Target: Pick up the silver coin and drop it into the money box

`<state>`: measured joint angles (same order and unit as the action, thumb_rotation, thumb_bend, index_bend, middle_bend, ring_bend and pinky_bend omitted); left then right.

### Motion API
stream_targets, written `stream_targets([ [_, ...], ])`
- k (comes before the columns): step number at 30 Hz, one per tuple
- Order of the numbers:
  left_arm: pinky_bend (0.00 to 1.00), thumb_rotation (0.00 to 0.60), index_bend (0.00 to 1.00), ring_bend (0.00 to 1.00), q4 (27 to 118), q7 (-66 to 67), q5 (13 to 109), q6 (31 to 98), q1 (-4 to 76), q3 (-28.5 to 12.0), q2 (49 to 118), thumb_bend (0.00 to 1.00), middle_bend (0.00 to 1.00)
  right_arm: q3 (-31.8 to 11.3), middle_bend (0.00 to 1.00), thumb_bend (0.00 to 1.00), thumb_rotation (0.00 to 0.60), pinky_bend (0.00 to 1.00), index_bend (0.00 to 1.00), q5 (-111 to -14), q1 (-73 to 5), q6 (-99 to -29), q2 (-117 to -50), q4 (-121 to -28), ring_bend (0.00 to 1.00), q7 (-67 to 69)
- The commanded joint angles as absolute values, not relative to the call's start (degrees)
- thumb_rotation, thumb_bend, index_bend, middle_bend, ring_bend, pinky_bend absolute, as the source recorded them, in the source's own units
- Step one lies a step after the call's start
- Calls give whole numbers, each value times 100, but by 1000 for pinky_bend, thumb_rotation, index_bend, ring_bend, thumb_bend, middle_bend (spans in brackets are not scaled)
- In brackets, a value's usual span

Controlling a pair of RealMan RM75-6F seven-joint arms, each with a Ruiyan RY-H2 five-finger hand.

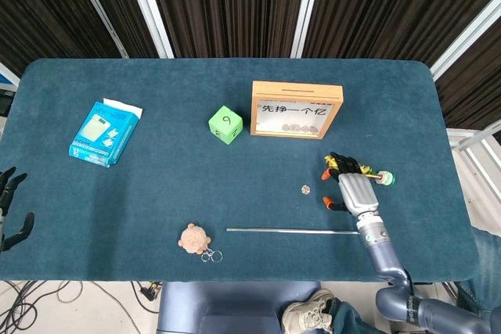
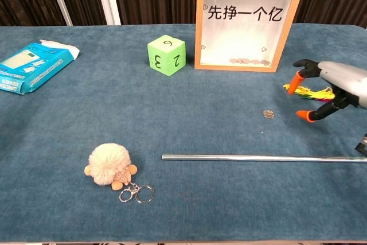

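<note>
The silver coin [image 1: 306, 189] [image 2: 268, 114] lies flat on the blue cloth in front of the money box [image 1: 297, 109] [image 2: 248, 22], a wooden frame with a glass front, several coins inside and a slot on top. My right hand [image 1: 349, 186] [image 2: 327, 86] hovers just right of the coin, fingers spread and holding nothing, its orange fingertips [image 2: 304, 115] a short way from the coin. My left hand [image 1: 9, 207] shows at the far left table edge in the head view, fingers apart and empty.
A coloured feather stick [image 1: 354, 168] [image 2: 309, 91] lies under my right hand. A long metal rod [image 1: 301, 231] [image 2: 258, 158] lies in front of the coin. A green die [image 1: 226, 124], a blue packet [image 1: 105, 132] and a fluffy keyring [image 1: 195, 239] sit further left.
</note>
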<state>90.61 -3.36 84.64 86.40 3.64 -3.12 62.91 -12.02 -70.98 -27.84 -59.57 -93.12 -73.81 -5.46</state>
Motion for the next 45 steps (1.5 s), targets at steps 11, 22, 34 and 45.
stream_targets([
  [11,47,600,136,0,9107,-341,8401,8616,360,-330,6281,435,15,-1123,22,363,600,0,415,-7204,-3004,-5972,-9822,-6913,0,-701],
  [22,47,600,141,0,9142,-330,8349,8596,355,-341,6273,434,15,-1062,22,370,600,0,420,-7239,-3034,-6026,-10024,-6726,0,-761],
  [34,47,600,147,0,9170,-312,8308,8570,355,-350,6266,435,15,-1054,22,400,600,0,432,-7180,-3079,-5939,-10113,-6560,0,-774],
  [45,47,600,148,0,9179,-307,8294,8556,357,-353,6259,434,15,-1064,22,400,600,0,433,-7156,-3102,-5932,-10152,-6519,0,-793],
])
